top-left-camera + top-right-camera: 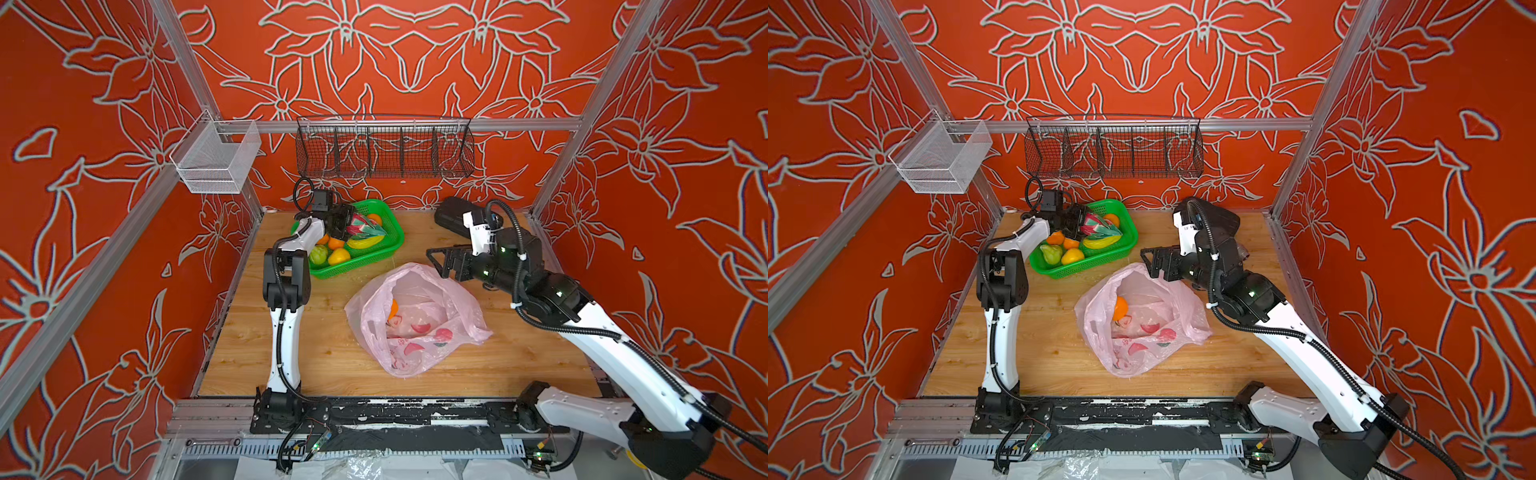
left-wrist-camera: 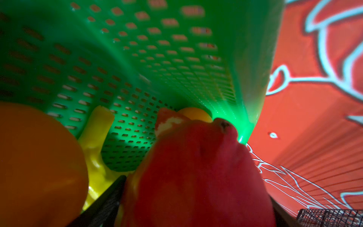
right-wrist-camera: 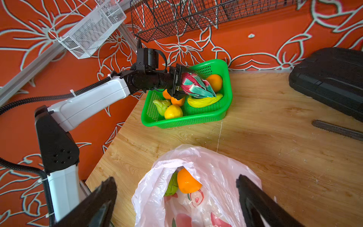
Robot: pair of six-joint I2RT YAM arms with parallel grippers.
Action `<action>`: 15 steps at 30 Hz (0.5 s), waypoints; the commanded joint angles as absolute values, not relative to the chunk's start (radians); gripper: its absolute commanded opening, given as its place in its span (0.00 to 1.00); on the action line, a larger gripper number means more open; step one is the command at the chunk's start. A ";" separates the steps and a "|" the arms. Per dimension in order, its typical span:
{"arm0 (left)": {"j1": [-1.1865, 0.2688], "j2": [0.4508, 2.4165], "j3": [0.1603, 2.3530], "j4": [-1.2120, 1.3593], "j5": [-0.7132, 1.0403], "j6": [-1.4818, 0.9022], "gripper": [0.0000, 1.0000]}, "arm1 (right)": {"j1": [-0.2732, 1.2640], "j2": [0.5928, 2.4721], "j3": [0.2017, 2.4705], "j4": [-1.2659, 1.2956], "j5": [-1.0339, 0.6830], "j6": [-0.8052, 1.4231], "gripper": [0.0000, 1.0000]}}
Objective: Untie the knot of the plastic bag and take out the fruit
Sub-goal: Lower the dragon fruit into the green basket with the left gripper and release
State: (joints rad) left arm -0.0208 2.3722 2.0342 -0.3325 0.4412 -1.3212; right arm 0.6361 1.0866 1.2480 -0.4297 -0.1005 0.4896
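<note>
**Desk:** In a top view, left gripper (image 1: 344, 222) clamps dragon fruit (image 1: 362, 226) over green basket (image 1: 357, 270); right gripper (image 1: 436, 259) gapes above the plastic bag (image 1: 419, 332).

**Editor:** Left wrist: the fruit fills the jaws. Right wrist: an orange (image 3: 187, 182) sits bagged; thin film may snag on entry.

The left arm (image 1: 286, 332) and right arm (image 1: 627, 365) wear glossy white shells between angular black joint housings; black ribbed conduit (image 1: 561, 329), cinched by white zip ties, trails each; green lights (image 1: 503, 250) glow near the matte-black right gripper (image 1: 434, 262); screw dots speckle the white base shell (image 1: 582, 411) toward five o'clock.
</note>
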 commanded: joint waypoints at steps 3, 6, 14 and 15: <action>-0.012 2.371 2.044 -0.374 0.451 -1.335 0.86 | 0.634 1.055 1.233 -0.418 -0.072 0.526 0.97; -0.012 2.354 2.039 -0.387 0.449 -1.323 0.90 | 0.633 1.051 1.228 -0.416 -0.071 0.537 0.97; -0.010 2.266 2.000 -0.420 0.397 -1.306 0.97 | 0.634 1.037 1.208 -0.397 -0.077 0.551 0.97; -0.010 2.255 1.997 -0.420 0.394 -1.302 0.97 | 0.634 1.037 1.206 -0.396 -0.080 0.553 0.97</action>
